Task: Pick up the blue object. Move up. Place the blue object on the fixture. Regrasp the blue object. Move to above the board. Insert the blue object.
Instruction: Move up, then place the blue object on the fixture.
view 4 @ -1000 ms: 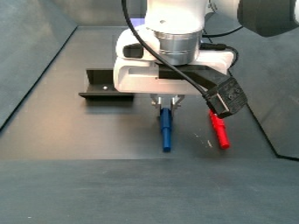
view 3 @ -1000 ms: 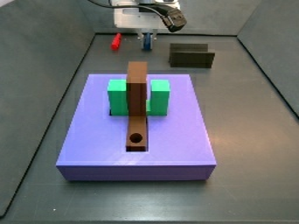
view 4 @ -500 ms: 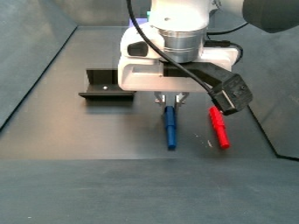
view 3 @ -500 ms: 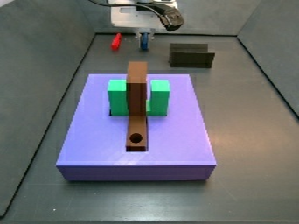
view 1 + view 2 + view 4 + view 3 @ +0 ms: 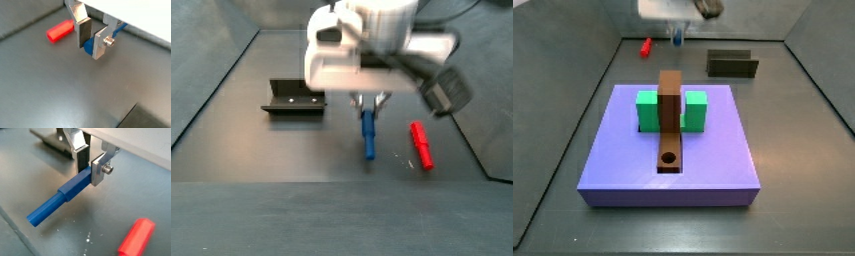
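Since my gripper (image 5: 88, 164) pinches only one end of the slim blue cylindrical peg (image 5: 59, 201), it may swing and miss the dark boxy fixture (image 5: 294, 98).

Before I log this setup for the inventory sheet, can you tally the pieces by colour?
Blue: 1, the blue object, held in the gripper.
Red: 1, the red peg lying on the floor.
Purple: 1, the board.
Green: 1, the green block on the board.
Brown: 1, the brown bar with a round hole.
Dark: 1, the fixture.
Total: 6
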Motion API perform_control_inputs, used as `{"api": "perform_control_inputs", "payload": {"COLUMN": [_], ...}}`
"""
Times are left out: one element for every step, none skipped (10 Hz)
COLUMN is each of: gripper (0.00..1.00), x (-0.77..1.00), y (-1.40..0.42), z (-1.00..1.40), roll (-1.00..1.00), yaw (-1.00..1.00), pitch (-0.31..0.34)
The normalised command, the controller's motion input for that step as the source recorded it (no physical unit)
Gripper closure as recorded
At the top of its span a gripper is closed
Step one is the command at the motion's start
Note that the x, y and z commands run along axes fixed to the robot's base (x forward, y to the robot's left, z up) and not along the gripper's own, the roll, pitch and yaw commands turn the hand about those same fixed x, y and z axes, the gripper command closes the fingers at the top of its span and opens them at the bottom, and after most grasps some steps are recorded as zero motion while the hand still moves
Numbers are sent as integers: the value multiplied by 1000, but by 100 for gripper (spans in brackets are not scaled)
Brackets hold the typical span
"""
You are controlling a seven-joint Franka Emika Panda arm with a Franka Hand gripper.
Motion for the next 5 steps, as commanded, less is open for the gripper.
{"api": "perform_control_inputs", "payload": {"gripper": [100, 100, 100, 100, 100], "x": [7, 0, 0, 260, 526], "y": [-22, 0, 74, 0, -120], "z": [248, 0, -94, 497, 906], "roll": [108, -11, 0, -529, -606], "yaw": [33, 0, -226, -297, -229], "pitch": [20, 0, -23, 223, 377]}}
